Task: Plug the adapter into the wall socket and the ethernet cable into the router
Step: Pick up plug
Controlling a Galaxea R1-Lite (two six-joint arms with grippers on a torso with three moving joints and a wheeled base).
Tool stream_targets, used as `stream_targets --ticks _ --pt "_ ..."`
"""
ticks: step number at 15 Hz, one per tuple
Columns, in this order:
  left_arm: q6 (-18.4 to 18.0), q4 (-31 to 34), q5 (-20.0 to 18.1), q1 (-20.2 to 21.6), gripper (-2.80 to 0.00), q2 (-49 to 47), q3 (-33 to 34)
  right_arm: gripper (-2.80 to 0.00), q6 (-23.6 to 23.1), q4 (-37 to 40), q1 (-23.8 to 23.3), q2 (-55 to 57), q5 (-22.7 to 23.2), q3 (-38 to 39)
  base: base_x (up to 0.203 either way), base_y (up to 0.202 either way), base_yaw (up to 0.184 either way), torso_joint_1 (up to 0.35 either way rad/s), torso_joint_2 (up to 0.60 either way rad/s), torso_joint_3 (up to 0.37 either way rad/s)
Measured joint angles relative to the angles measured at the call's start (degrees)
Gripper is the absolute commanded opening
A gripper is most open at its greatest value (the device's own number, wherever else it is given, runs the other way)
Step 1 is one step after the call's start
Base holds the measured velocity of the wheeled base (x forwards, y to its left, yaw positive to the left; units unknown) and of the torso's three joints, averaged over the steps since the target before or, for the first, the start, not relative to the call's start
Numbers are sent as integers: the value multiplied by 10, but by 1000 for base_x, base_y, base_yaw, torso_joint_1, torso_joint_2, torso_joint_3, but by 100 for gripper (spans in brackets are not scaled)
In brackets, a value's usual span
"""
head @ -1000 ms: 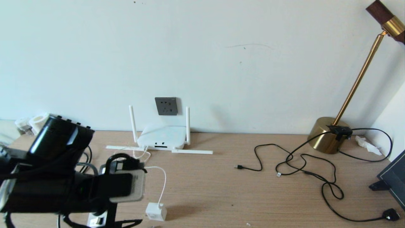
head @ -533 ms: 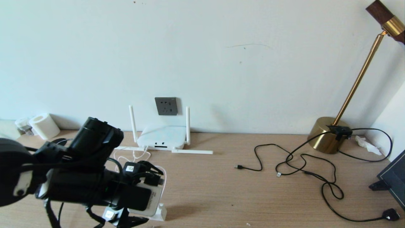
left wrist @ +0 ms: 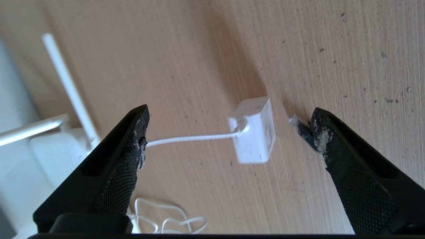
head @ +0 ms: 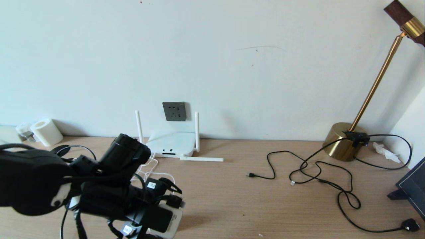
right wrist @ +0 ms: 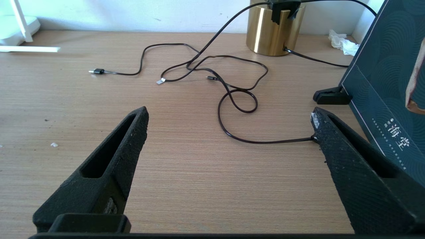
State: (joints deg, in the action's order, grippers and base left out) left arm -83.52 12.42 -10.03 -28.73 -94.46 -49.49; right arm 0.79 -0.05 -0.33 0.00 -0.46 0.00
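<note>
Adapter [left wrist: 254,131] between spread left tool [left wrist: 229,132] fingers

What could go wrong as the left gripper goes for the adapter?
1. The left gripper is open above the adapter, off-centre; closing could nudge it aside.
2. The white cord runs toward one finger and might get pinched.
3. A small dark plug beside the other finger could snag.
</note>
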Motion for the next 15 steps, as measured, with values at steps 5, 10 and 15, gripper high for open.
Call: stream_targets --ticks 5,10,15 --pt "4 -7 0 -9 0 -41 5 0 0 0 0 0 0 0 0 0 0 0 0 0" --pt "17 -54 13 -8 0 -95 15 0 0 0 0 0 0 0 0 0 0 0 0 0" --pt "17 -50 63 -9 0 -112 11 0 0 0 0 0 0 0 0 0 0 0 0 0"
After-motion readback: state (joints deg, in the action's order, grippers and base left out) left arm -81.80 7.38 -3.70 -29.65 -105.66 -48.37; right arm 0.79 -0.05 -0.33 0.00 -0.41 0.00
